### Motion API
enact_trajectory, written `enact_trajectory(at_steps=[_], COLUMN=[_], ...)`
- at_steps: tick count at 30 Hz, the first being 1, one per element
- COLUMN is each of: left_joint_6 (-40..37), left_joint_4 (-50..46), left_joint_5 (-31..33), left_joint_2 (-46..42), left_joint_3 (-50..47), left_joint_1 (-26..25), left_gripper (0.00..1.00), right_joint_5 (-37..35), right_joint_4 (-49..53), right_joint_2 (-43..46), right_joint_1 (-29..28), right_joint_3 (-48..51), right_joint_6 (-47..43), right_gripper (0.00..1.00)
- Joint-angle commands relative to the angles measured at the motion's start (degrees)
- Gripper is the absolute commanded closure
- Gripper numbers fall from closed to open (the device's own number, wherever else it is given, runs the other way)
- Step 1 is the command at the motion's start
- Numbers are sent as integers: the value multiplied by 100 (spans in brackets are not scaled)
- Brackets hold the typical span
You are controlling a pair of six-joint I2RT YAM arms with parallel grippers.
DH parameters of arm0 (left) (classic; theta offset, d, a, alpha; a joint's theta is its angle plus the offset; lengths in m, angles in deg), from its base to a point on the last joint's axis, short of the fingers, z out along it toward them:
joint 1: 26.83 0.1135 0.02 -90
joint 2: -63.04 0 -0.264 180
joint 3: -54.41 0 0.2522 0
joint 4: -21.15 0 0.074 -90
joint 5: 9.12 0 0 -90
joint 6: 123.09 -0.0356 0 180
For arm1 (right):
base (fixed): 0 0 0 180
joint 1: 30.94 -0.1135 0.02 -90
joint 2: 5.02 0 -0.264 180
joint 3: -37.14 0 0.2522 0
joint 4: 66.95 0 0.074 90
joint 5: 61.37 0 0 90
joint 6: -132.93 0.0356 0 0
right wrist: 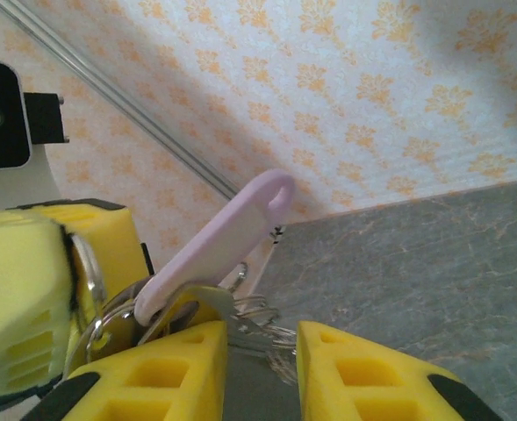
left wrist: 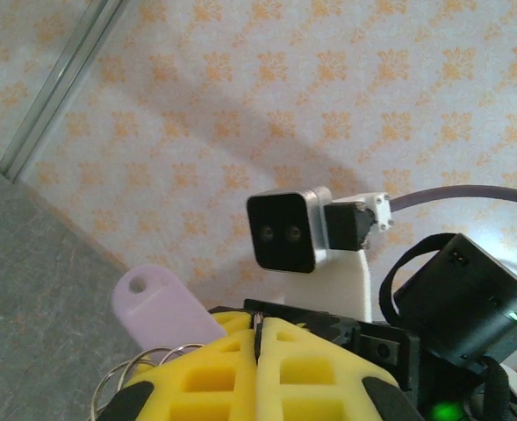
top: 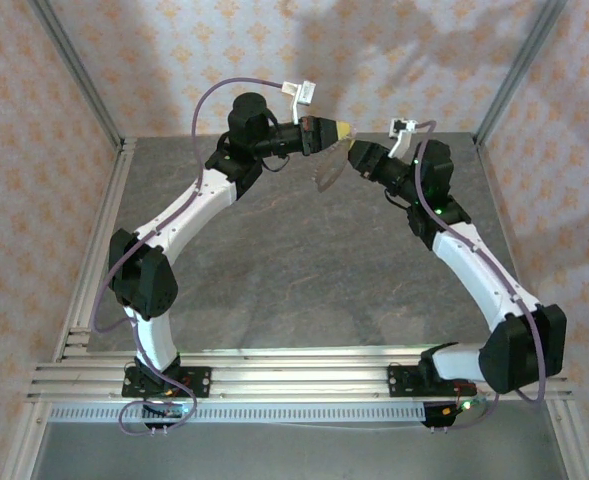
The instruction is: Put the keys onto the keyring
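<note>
A grey marbled bench [top: 304,270] sits inside walls [top: 374,60] papered with orange floral motifs. 2 aluminium posts [top: 78,70] rise at its far corners, and slotted rails [top: 294,370] edge its near side.

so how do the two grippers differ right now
Left gripper: fingers pressed shut; right gripper: fingers apart. The left gripper pinches the keyring and holds it up; the right gripper only straddles it, gripping nothing yet. Both have yellow fingers and sit close to the lilac key.
</note>
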Motion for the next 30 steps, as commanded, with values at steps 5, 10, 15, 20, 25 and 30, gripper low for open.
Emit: enact_trajectory(at_steps=[5,10,15,20,25,30], left_joint_6=[33,33,-35,-218,-469,-714], left_joint_4=[302,278,145,-169,-616,-1028], left_joint_5=[-153,-198,-244,-351,-516,-741], left_joint_2=[-362,-415,-459,-485,-459,-424], left_joint_3=[30,44,78,184,373,528], left_joint_1=[-74,-83,-110,-130,-141,-151], left_gripper=[100,100,100,100,100,100], right_joint_5=[-388,-471,-656,-985,-1156,-1211], right_joint_4=[76,326,519,577,336,22], right_joint_2=[975,1140,1181,1279,1441,1628], right_joint_1=[238,283,285,282,275,131], right_joint_3=[491,571,614,810,1147,1467], right_joint_6=[-327,-588,-931,-1202,-1198,-1026], right_gripper=[66,55,53,52,52,51])
